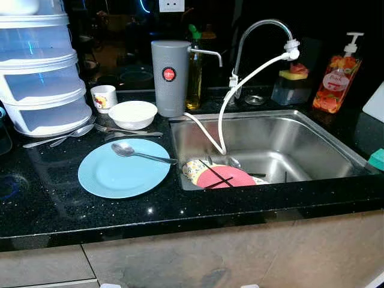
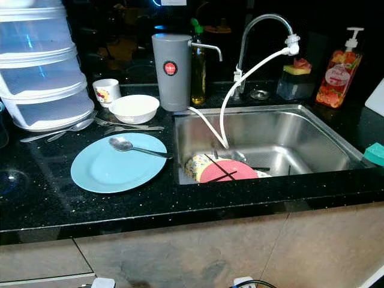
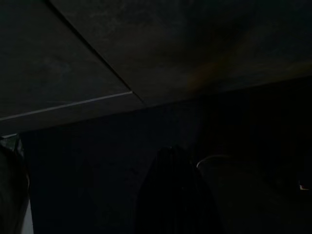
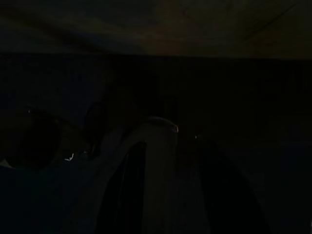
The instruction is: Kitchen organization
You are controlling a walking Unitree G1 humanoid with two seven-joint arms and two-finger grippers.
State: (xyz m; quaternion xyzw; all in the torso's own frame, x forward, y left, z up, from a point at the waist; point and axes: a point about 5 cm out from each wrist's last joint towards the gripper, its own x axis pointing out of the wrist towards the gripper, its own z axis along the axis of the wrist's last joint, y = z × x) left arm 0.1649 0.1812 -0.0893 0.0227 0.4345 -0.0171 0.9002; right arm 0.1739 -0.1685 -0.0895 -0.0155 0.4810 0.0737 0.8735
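Observation:
A light blue plate (image 1: pixel 114 175) lies on the black counter (image 1: pixel 42 204) left of the sink, with a metal spoon (image 1: pixel 133 152) resting across its far edge. Behind it stand a white bowl (image 1: pixel 132 113) and a small printed cup (image 1: pixel 104 98), with loose forks and spoons (image 1: pixel 90 130) beside them. In the steel sink (image 1: pixel 300 135) lie a red plate (image 1: pixel 227 177) crossed by dark chopsticks and a patterned bowl (image 1: pixel 193 169). Both arms hang in the shade below the counter; the left gripper (image 3: pixel 170 195) and right gripper (image 4: pixel 165 185) are only dark shapes in their wrist views.
A grey water dispenser (image 1: pixel 170 77) and an oil bottle (image 1: pixel 194 72) stand behind the sink's left corner. The tap (image 1: pixel 264 27) trails a white hose into the basin. Stacked clear tubs (image 1: pixel 42 72) fill the far left; a soap pump (image 1: pixel 338 81) and sponge holder (image 1: pixel 291 84) stand far right.

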